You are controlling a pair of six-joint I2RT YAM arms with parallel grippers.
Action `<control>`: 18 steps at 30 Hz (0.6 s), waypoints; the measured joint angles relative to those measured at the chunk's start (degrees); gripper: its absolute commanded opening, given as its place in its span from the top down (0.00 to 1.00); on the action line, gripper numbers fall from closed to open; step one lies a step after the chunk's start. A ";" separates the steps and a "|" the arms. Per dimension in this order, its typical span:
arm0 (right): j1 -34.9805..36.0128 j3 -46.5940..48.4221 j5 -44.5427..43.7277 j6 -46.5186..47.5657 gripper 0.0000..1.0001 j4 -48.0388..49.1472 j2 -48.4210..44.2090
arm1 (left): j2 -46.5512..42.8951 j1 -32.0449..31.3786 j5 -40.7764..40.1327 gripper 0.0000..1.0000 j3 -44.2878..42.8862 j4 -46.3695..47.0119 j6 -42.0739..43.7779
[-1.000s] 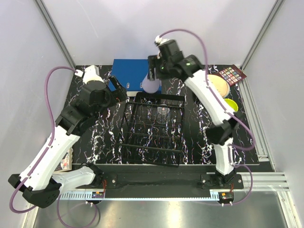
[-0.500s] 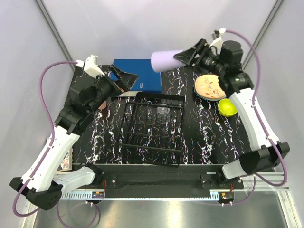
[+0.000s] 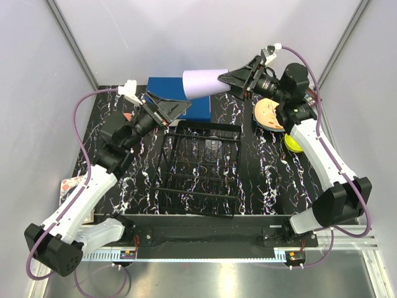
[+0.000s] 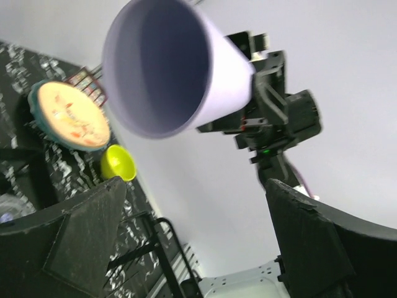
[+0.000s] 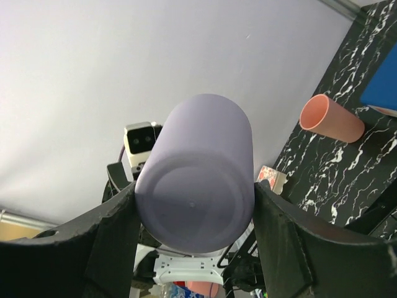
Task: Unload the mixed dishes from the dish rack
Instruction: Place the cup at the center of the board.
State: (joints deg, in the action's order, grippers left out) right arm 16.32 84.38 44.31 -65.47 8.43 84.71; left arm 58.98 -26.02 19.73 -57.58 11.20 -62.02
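My right gripper (image 3: 231, 79) is shut on the lilac cup (image 3: 203, 83) and holds it on its side, in the air above the blue binder (image 3: 175, 90), mouth towards the left arm. In the right wrist view the cup's base (image 5: 197, 186) sits between my fingers. My left gripper (image 3: 174, 108) is open and empty, just below and left of the cup's mouth (image 4: 162, 68). The black wire dish rack (image 3: 201, 166) stands mid-table with a clear glass in it. A patterned peach plate on a teal one (image 3: 267, 115) and the yellow bowl (image 3: 291, 144) lie right of it. A salmon-pink cup (image 5: 331, 118) lies on the table.
A card box (image 3: 68, 184) lies at the table's left edge. A patterned card (image 3: 313, 98) lies at the back right corner. Grey walls close in the back and sides. The table top is black marble print (image 3: 260, 180).
My right arm has carried the lilac cup leftwards, closer to the left gripper. My left arm has stretched up and right towards the cup, jaws open.
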 measured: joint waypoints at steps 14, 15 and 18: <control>3.85 -3.19 0.37 -0.11 1.00 1.22 -0.55 | 0.57 0.20 0.39 0.01 -2.27 1.81 0.15; 4.46 -3.19 0.37 -0.04 1.00 1.18 -0.52 | 0.79 0.20 0.70 0.01 -2.49 1.97 0.17; 6.19 -3.19 0.68 0.15 1.00 1.20 -0.44 | 1.42 0.15 1.29 0.01 -2.82 2.32 0.24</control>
State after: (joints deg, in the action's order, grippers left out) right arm 22.50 81.19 44.99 -65.32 9.63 84.27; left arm 60.40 -25.87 21.02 -60.40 13.52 -61.78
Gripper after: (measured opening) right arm 0.705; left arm 0.987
